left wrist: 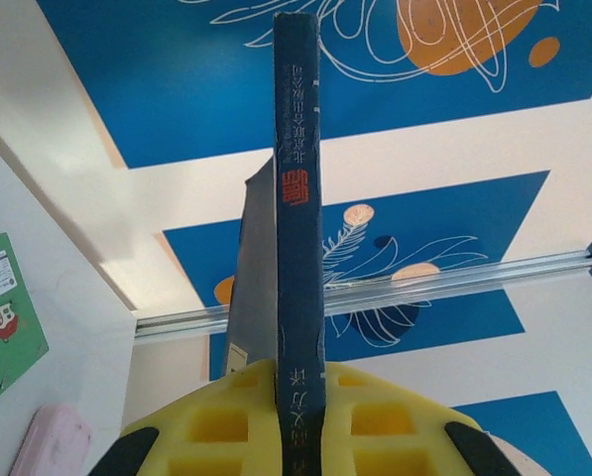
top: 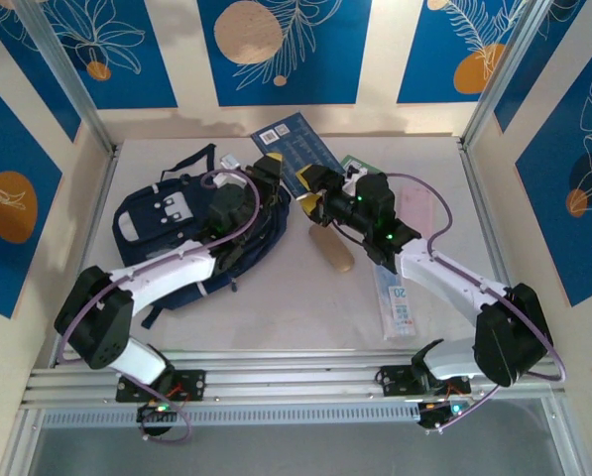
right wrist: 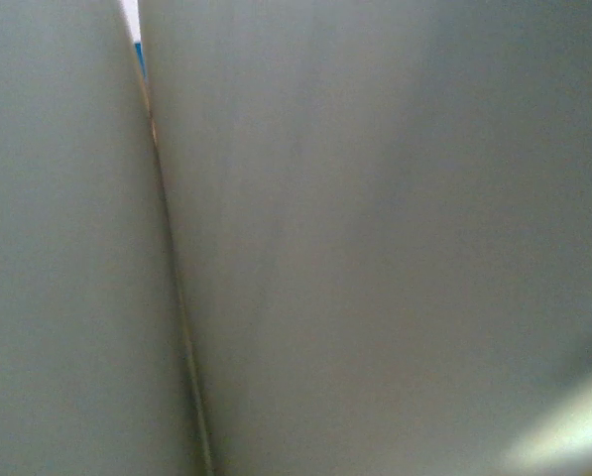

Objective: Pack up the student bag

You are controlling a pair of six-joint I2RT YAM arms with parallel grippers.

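Lying flat on the left half of the desk (top: 286, 297), the one student bag (top: 167, 223) showed its front pocket and white buckle patches facing up. Its long axis ran roughly left to right across the desk, tilted a little, with a carry loop at its far edge and a dark strap trailing off its near side. Which end held the opening could not be told, since the left arm lay across it.

Two arms reached in from the near edge. The left claw (top: 270, 171) sat over the bag's right end and was clenched on one blue book (top: 288, 144). In the left wrist view the book's spine was pinched between the two yellow fingers (left wrist: 226, 416) and stood straight out from them. The right claw (top: 308, 191) was just beside the book's near right edge. It was partly open, but whether it was closing could not be told, as its wrist view gave blurred pale grey surfaces split by one thin seam.

Right of the bag lay four loose things, one of each. A green card (top: 351, 164) lay far, partly under the right arm, and a pink case (top: 421, 213) lay to the right. A tan rounded object (top: 335, 250) lay near the middle, and a long white box (top: 399, 302) lay nearer, beside the right arm.
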